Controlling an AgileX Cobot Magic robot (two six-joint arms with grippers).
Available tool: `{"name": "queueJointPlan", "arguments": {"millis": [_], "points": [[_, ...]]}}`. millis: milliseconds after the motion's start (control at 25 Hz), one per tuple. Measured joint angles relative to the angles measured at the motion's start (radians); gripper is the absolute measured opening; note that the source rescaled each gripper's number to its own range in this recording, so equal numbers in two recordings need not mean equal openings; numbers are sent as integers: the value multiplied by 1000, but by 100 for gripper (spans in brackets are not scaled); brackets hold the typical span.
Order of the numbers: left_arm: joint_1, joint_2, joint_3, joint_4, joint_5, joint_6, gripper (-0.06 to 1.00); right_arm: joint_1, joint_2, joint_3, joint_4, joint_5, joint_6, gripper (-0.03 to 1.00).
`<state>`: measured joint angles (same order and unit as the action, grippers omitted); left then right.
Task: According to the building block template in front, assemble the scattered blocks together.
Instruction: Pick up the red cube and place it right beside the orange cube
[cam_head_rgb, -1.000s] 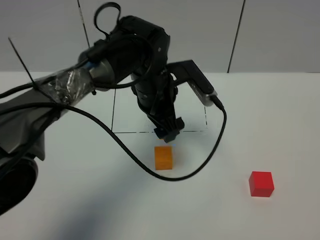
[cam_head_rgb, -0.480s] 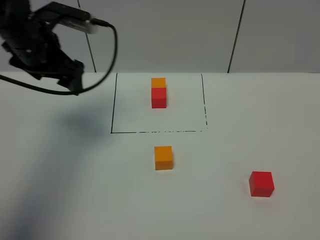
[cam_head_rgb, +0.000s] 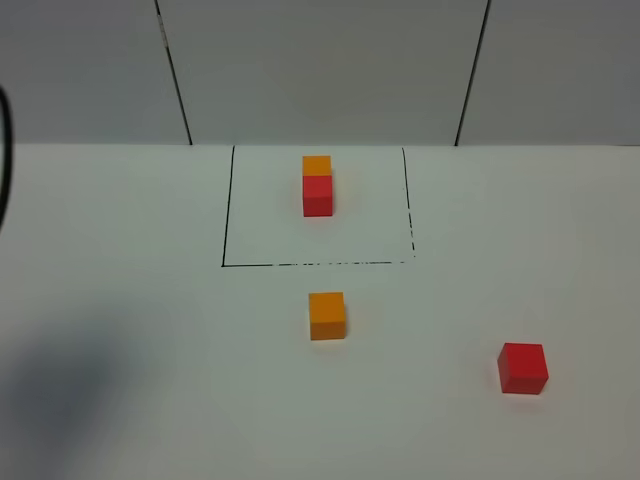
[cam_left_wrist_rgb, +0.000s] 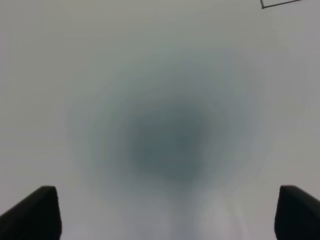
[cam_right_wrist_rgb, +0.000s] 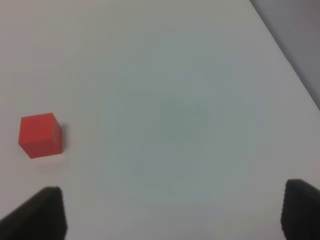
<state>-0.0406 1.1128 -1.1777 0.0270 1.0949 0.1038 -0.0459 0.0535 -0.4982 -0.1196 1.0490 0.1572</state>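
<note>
two loose cubes apart on the counter, both jaws wide

from the high camera we saw the template (cam_head_rgb: 318, 185) toward the far side of the white counter (cam_head_rgb: 450, 300). it was an orange cube touching a red cube in a short bar, the orange one farther back, inside a thin black square (cam_head_rgb: 300, 264) drawn on the surface. the loose orange cube (cam_head_rgb: 327, 315) sat just outside the near line of that square, roughly in line with the template. the loose red cube (cam_head_rgb: 523, 368) sat well apart from it, nearer the camera and off to the right. a soft shadow (cam_head_rgb: 70, 370) lay on the left part of the counter, and a grey panelled wall (cam_head_rgb: 320, 70) stood behind.

in the left wrist view the left jaws stood wide, their dark fingertips (cam_left_wrist_rgb: 35, 215) far apart over bare, shadowed counter. a corner of the black square showed at the picture's edge. in the right wrist view the right jaws also stood wide, with only counter between them. the loose red cube lay out in front of one fingertip, clear of the jaws and untouched.
</note>
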Motion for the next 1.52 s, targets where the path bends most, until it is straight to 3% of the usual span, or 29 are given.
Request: {"name": "queueJointPlan", "arguments": {"millis": [400,720,1000,1520], "points": [[0,-555,309,18,54,-166,87,0,0,0,0,0,0,73],[0,-800,505,-27,54,-176,85,0,0,0,0,0,0,73],[0,-947,544,-60,10,-176,81,0,0,0,0,0,0,73],[0,-1000,609,-41,-12,-157,76,0,0,0,0,0,0,73]]}}
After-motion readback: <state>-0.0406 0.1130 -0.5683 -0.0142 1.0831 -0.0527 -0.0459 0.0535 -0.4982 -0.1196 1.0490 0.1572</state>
